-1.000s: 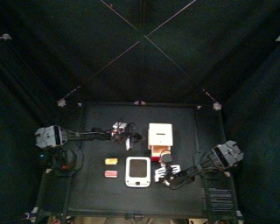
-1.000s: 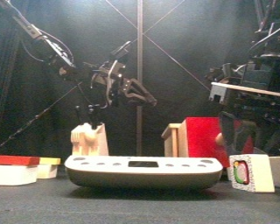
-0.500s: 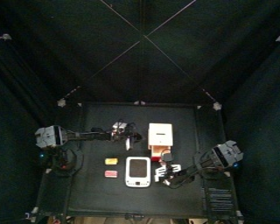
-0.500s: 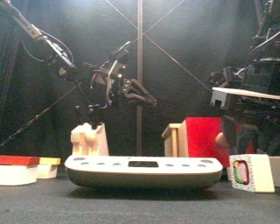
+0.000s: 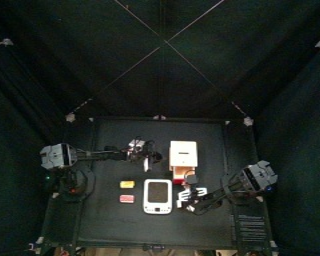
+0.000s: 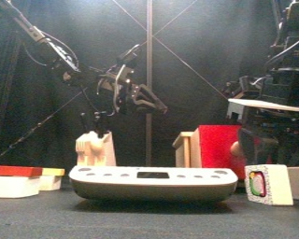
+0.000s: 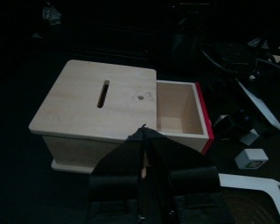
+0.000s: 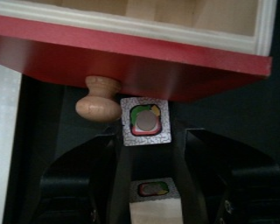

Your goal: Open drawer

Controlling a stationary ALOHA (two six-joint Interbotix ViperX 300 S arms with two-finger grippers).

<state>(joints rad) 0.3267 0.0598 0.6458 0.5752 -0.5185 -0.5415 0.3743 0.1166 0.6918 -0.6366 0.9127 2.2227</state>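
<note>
Drawer [image 7: 181, 109] is sitting partly out; right end effector [image 8: 149, 153] is spread below its knob [image 8: 97, 101]; left end effector [image 7: 149, 144] is pressed together.

White device [image 6: 152, 183] lies between coloured blocks [image 6: 25, 180] on table [image 6: 149, 220].

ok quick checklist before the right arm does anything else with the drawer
1. Drawer partly out of the tan box: ok.
2. Right gripper open, holding nothing: ok.
3. Wooden knob reachable, just off the jaws' centre line: ok.
4. Small picture cube between the jaws, in the way: not ok.
5. Left gripper beside the box, clear of the drawer: ok.
6. Drawer fully open: cannot tell.
</note>
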